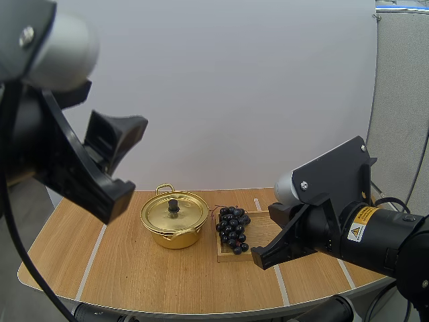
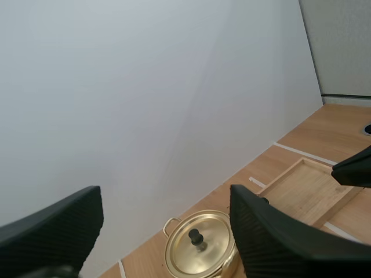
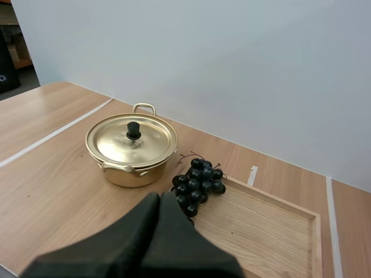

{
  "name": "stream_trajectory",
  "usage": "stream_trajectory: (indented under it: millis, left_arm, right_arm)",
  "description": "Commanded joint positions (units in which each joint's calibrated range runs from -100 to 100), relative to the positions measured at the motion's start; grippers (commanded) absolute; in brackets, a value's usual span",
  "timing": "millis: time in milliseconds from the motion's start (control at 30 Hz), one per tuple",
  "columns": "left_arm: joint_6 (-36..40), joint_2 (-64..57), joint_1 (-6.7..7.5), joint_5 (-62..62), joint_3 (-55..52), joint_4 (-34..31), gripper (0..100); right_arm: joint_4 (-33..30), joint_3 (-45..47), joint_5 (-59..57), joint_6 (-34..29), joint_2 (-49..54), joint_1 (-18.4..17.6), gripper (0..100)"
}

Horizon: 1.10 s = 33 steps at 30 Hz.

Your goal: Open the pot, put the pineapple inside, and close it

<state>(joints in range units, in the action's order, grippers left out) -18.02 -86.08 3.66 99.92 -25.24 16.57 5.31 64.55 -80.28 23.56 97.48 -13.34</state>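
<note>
Two pincers hang above the tabletop [image 1: 134, 268], and neither holds anything. The left pincer [image 1: 110, 168] is high over the left side with its fingers [image 2: 272, 237] spread wide, likely ready to come down on the black knob [image 1: 173, 204]. The lid [image 1: 175, 213] sits shut on the gold pot [image 1: 174, 231] near the middle of the tabletop, so the pot is not open yet. The fruit here is a bunch of dark grapes [image 1: 233, 228], not a pineapple. It lies just right of the pot, on the left end of the wooden tray [image 1: 263, 225]. The right pincer [image 1: 260, 258] is well above the near right of the tray, fingers [image 3: 145, 231] pressed together. It probably waits, since the fruit can go in only once the lid is off.
</note>
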Motion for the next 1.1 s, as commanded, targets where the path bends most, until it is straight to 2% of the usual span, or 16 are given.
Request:
stream_trajectory:
  millis: [0,33,167,333,533,633,833,933,1067]
  left_arm:
    - [1.91,-8.47,0.11,0.08,-16.82,-0.01,84]
    - [1.91,-10.39,0.11,-0.72,-19.65,-0.01,60]
    - [1.91,-13.92,0.11,-3.14,-25.27,-0.01,1]
    - [2.26,-13.92,-0.08,-7.96,-30.86,-0.11,0]
    - [9.28,-13.92,-0.80,-26.72,-36.22,-0.11,0]
    - [11.59,-13.92,-0.80,-39.11,-39.05,-0.40,0]
    - [12.50,-13.92,-0.80,-76.58,-48.58,-0.62,0]
    - [12.50,-13.92,-0.80,-88.31,-54.05,-0.87,0]
    - [12.21,-13.92,-0.80,-94.99,-60.33,-1.17,0]
  right_arm:
    - [-0.08,0.11,2.91,0.30,2.52,3.88,0]
    - [-0.08,0.11,3.41,0.30,2.52,4.53,0]
    - [0.44,0.11,5.20,0.30,2.52,6.15,0]
    - [1.79,0.11,5.92,0.11,2.52,8.43,0]
    - [2.14,0.11,13.95,0.02,2.52,9.82,0]
    - [2.03,1.06,22.73,0.02,2.52,9.82,0]
    - [1.63,7.94,44.86,0.02,2.52,9.82,0]
    - [1.63,13.36,56.58,0.02,2.52,9.82,0]
    - [0.65,20.87,67.17,0.02,2.52,9.82,0]
